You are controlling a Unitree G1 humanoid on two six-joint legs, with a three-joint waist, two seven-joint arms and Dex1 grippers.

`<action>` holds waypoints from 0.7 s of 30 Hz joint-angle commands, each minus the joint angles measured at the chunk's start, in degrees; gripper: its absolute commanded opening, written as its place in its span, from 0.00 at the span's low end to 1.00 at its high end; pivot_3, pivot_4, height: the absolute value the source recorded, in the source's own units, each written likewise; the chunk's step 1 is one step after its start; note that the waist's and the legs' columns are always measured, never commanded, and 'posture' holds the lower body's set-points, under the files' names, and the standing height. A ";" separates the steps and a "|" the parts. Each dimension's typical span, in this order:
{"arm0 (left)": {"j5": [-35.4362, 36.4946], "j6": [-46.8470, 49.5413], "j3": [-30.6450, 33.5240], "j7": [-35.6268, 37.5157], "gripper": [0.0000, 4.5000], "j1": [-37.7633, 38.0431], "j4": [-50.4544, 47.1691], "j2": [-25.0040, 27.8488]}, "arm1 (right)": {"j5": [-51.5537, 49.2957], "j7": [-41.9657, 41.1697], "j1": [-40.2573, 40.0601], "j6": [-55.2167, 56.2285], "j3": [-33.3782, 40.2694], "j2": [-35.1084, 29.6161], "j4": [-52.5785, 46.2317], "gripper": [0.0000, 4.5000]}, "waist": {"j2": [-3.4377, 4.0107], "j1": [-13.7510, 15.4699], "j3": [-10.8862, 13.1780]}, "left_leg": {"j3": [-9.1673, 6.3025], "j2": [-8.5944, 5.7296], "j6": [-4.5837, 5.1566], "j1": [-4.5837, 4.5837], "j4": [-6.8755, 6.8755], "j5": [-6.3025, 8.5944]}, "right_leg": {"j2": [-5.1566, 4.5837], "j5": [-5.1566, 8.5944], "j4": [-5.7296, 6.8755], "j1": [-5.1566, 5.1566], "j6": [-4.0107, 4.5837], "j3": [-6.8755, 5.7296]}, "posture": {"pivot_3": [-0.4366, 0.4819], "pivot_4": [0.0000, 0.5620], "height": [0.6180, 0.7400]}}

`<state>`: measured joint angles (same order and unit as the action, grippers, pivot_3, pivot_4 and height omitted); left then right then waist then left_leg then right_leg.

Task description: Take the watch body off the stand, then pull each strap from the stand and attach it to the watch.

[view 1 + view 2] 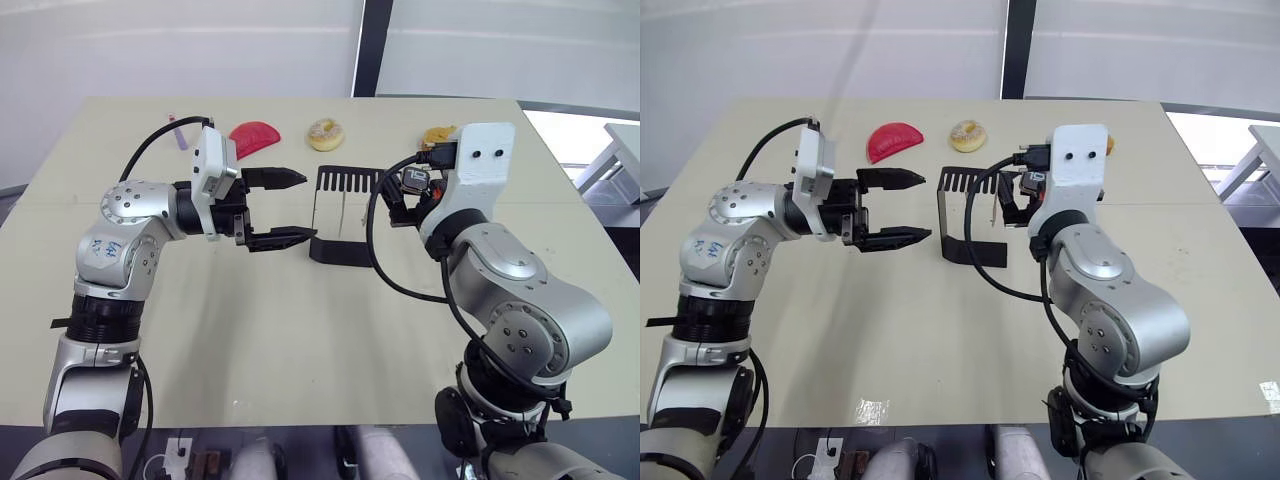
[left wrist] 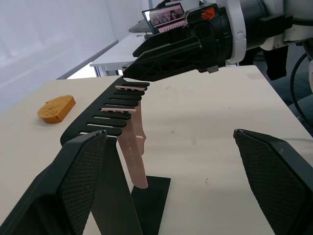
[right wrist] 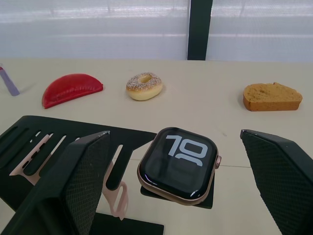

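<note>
A: Position of the stand?
B: Upright on the table, mid-table between the two arms. Its slotted top arm carries the watch, which rests face up at the end nearer the right arm, screen showing white digits.

A: The straps?
B: Two pink straps hang through the slots below the top arm, beside the upright.

A: Left fingers?
B: The left gripper has its fingers spread wide, level with the stand's left side, nothing between them.

A: Right fingers?
B: The right gripper is spread wide, one finger to each side of the watch, neither touching it.

A: Other items?
B: A red slice, a doughnut and a piece of bread lie along the far side of the table.
</note>
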<state>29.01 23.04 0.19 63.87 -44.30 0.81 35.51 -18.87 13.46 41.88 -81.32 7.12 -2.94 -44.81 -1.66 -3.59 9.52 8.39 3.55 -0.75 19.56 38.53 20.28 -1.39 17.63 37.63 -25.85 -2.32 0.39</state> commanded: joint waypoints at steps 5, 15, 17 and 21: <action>0.47 -0.63 1.94 -0.68 1.00 0.35 -2.34 0.53 | 1.32 -1.81 0.40 1.07 0.14 0.67 -0.97 1.00 | 0.00 0.00 0.00 | 0.00 0.00 0.00 0.01 -0.02 0.00 | 0.00 0.00 -0.02 -0.01 0.00 0.00 | 0.48 0.27 0.98; 0.61 -0.21 2.41 -0.97 1.00 0.73 -3.17 0.63 | 2.69 -2.72 0.35 1.15 0.20 1.23 -0.72 0.82 | 0.00 -0.02 0.00 | 0.02 -0.01 0.00 0.21 -0.04 -0.01 | -0.01 0.00 0.00 -0.25 0.00 0.01 | 0.48 0.27 0.98; 0.63 -0.15 2.49 -1.00 1.00 0.82 -3.31 0.63 | 2.93 -2.92 0.38 1.14 0.14 1.25 -0.73 0.60 | 0.01 -0.03 0.01 | 0.01 -0.01 0.01 0.57 0.10 -0.01 | -0.02 0.00 0.12 -0.63 0.00 0.01 | 0.48 0.27 0.98; 0.58 -0.14 2.55 -1.11 1.00 0.81 -3.24 0.60 | 3.45 -3.36 0.50 1.17 0.07 1.05 -0.52 0.50 | 0.02 -0.20 0.01 | 0.00 0.00 0.02 0.75 0.24 -0.02 | -0.03 0.00 0.19 -0.81 0.00 0.00 | 0.48 0.27 0.98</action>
<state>29.02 23.20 1.26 63.24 -43.07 -0.09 35.55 -15.79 11.04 41.87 -81.28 7.18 -1.84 -44.43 -1.64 -3.79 9.53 8.39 3.54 -0.73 20.31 38.79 20.26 -1.43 17.62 37.83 -26.65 -2.33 0.39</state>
